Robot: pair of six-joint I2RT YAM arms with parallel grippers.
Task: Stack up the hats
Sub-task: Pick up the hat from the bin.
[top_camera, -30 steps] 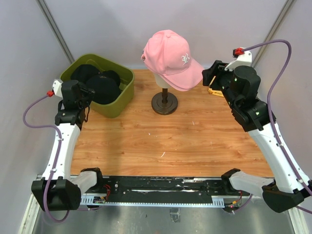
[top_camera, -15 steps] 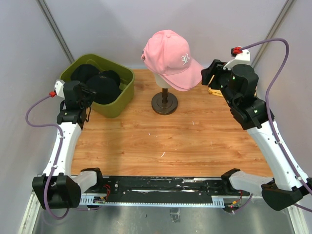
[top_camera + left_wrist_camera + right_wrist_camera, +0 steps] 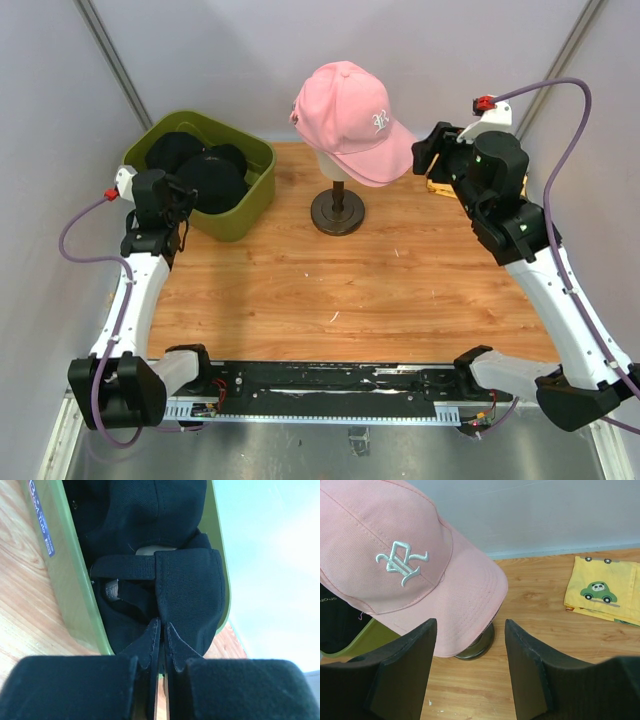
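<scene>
Now, the bin [image 3: 240, 215] at the table's [image 3: 400, 290] far left holds black caps [image 3: 200, 172], seemingly two, piled together. The pink cap [image 3: 350, 115] sits apart from them, on the head [image 3: 334, 163] atop its stand [image 3: 337, 212] at the far middle.

The left arm reaches forward to the bin's near-left rim. The left claw [image 3: 162, 625] dips inside with its fingers [image 3: 150, 645] pressed almost together, apparently pinching the edge of a black cap [image 3: 187, 590]. The right arm bends in from the right, its right claw [image 3: 467, 640] spread wide, with the pink brim lying just beyond the two fingers.

The pink cap carries a white stitched monogram [image 3: 401, 562], much like an R. A blue sticker [image 3: 42, 522] on the bin's wall is too small to read. A yellow cloth [image 3: 602, 592] printed with a green car lies at the right.
</scene>
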